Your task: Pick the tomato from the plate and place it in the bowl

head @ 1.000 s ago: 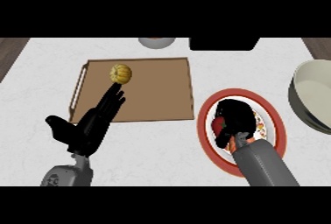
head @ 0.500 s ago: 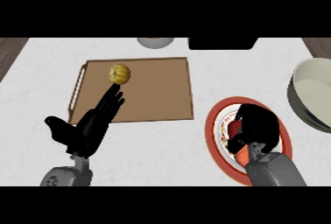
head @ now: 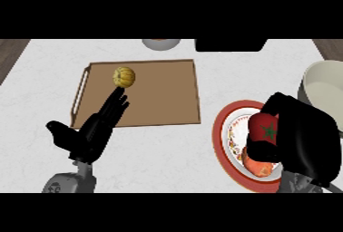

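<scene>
Tomato (head: 266, 130) now sits inside the right hand (head: 301, 140), whose fingers curl round it just above the red-rimmed plate (head: 224, 136); half a second ago that hand was lower on the plate with the fruit partly hidden. The left hand (head: 90, 133) has stayed open, fingers straight, over the near edge of the brown tray (head: 164, 97). A small yellow pumpkin (head: 124, 77) lies on the tray. The pale bowl (head: 325, 86) stands at the right edge of the white tabletop (head: 167, 149), near the plate. Red skin and a green star-shaped calyx show; something orange lies on the plate beneath.
</scene>
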You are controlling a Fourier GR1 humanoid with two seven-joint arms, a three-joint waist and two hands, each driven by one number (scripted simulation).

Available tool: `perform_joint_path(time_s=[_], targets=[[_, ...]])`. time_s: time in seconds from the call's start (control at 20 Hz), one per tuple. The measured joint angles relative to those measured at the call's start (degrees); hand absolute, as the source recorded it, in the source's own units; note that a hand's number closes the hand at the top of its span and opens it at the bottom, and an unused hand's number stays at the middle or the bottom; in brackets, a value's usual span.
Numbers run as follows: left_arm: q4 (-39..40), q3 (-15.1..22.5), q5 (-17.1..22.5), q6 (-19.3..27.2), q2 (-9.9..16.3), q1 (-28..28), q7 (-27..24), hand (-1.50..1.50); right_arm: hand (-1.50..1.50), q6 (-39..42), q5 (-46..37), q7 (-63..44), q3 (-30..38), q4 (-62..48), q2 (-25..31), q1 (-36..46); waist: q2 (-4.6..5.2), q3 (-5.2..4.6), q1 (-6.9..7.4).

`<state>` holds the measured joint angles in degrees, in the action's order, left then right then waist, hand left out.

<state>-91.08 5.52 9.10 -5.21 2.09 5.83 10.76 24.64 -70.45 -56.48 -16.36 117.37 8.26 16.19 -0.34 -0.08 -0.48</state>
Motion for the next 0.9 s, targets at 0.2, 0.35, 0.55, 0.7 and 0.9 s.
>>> perform_joint_path(time_s=[0.2,0.35,0.55,0.7,0.9], targets=[[-0.55,0.52,-0.30,-0.60,0.17,-1.27,-0.53,0.00,1.50,5.79,-1.35,0.64,3.53,5.72,0.43,4.12,0.03,-0.01,0.18],[-0.05,0.27,-0.45,-0.36,0.00,-0.56,-0.45,0.00,1.50,9.45,-2.07,1.30,6.43,8.00,0.01,7.59,0.10,0.00,0.23],[0.32,-0.72,0.32,-1.04,0.44,0.13,-0.42,0.00,1.50,12.22,-2.08,3.00,12.25,8.27,0.69,11.15,0.19,0.01,0.34],[0.53,-0.46,0.33,-1.40,0.18,-0.14,-0.79,0.00,1.50,12.84,-1.35,4.56,17.65,5.48,2.41,13.47,0.26,0.04,0.47],[1.58,-0.14,-0.40,-1.18,-0.38,0.29,-1.55,0.00,1.50,11.88,0.59,7.53,24.97,0.42,5.90,15.83,0.35,0.05,0.52]])
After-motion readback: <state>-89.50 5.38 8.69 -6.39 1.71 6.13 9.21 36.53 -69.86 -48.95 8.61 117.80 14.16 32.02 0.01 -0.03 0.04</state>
